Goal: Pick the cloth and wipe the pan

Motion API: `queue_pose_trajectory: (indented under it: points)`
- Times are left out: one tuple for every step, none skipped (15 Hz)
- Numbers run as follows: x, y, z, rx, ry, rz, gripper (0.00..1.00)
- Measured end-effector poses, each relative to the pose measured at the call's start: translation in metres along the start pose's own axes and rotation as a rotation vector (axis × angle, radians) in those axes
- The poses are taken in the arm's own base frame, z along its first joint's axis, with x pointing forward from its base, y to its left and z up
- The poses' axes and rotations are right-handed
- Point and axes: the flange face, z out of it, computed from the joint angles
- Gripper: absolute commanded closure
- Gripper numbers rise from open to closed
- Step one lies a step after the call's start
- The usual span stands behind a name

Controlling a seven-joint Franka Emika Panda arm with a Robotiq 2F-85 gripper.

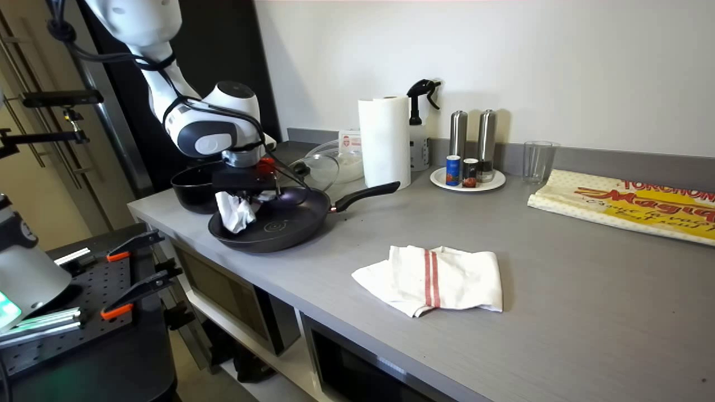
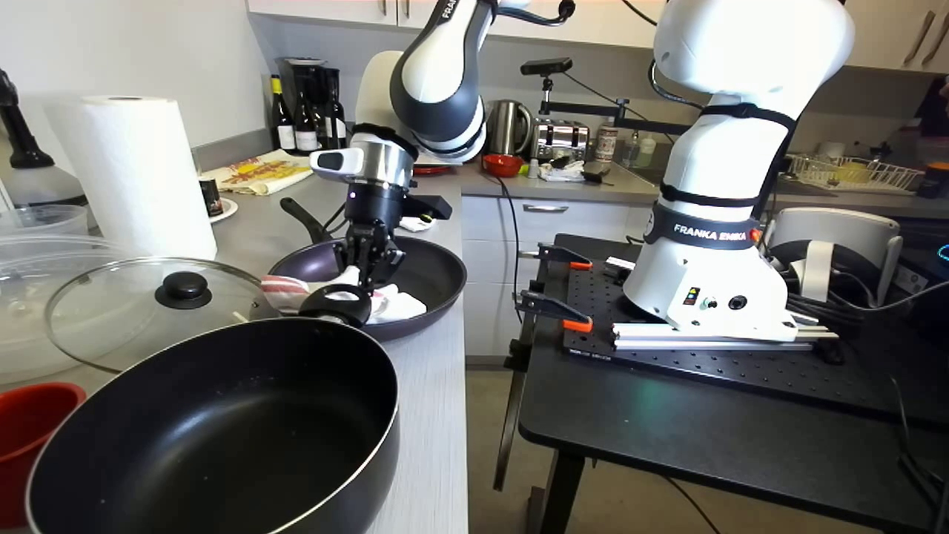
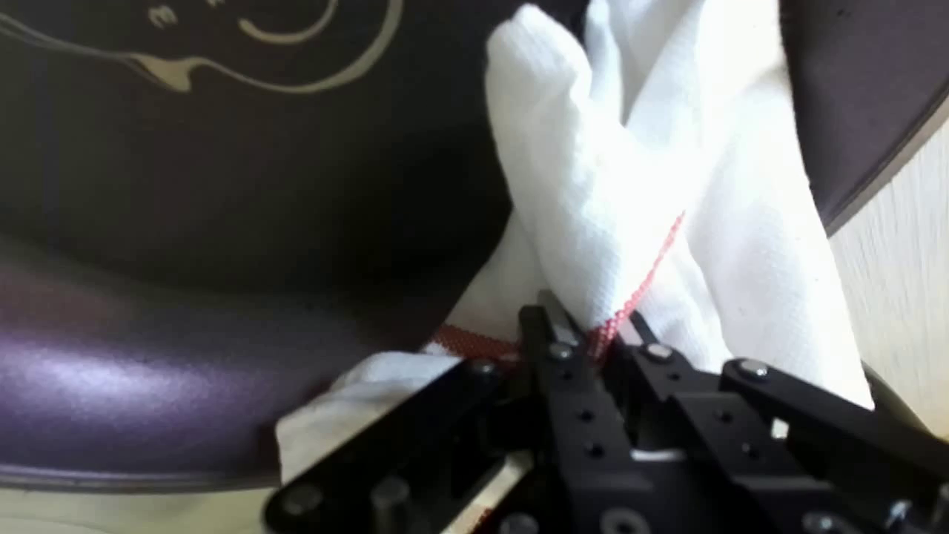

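The dark frying pan [image 1: 301, 220] sits near the counter's front edge, its handle pointing away from my arm in an exterior view [image 1: 368, 194]. The pan also shows in an exterior view [image 2: 437, 276] and in the wrist view [image 3: 245, 193]. A white cloth with red stripes [image 3: 615, 170] is bunched inside the pan; it shows in both exterior views [image 1: 234, 212] [image 2: 397, 305]. My gripper [image 3: 589, 334] is shut on the cloth, low inside the pan near its wall. In an exterior view my gripper [image 2: 368, 274] points down, partly behind a pot's handle.
A deep black pot [image 2: 222, 415] stands beside the pan, with a glass lid [image 2: 118, 311] and red bowl [image 2: 30, 423] near it. A second folded cloth [image 1: 458, 276], paper towel roll [image 1: 384, 142] and white plate with grinders [image 1: 483, 184] are on the counter [image 1: 586, 312].
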Motion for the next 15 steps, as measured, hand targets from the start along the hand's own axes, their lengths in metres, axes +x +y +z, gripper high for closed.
queue_pose_trajectory:
  points:
    - [0.002, -0.002, -0.002, 0.001, 0.008, -0.014, 0.97]
    - [0.005, -0.005, -0.003, 0.003, 0.015, -0.026, 0.97]
    - [0.007, -0.008, -0.005, 0.004, 0.022, -0.039, 0.97]
    - [0.01, -0.011, -0.007, 0.004, 0.028, -0.048, 0.97]
    - [0.012, -0.015, -0.01, 0.001, 0.035, -0.054, 0.97]
    - [0.013, -0.017, -0.013, -0.009, 0.041, -0.058, 0.97]
    - [0.014, -0.019, -0.018, -0.024, 0.049, -0.061, 0.97]
    - [0.015, -0.021, -0.023, -0.045, 0.056, -0.059, 0.97]
    - [0.015, -0.021, -0.03, -0.073, 0.066, -0.05, 0.97]
    - [0.015, -0.02, -0.037, -0.106, 0.076, -0.038, 0.97]
    - [0.014, -0.019, -0.045, -0.143, 0.088, -0.018, 0.97]
    - [0.013, -0.017, -0.054, -0.182, 0.098, 0.005, 0.97]
    - [0.011, -0.015, -0.062, -0.221, 0.107, 0.032, 0.97]
    - [0.009, -0.012, -0.071, -0.26, 0.113, 0.062, 0.97]
    - [0.006, -0.009, -0.079, -0.298, 0.115, 0.095, 0.97]
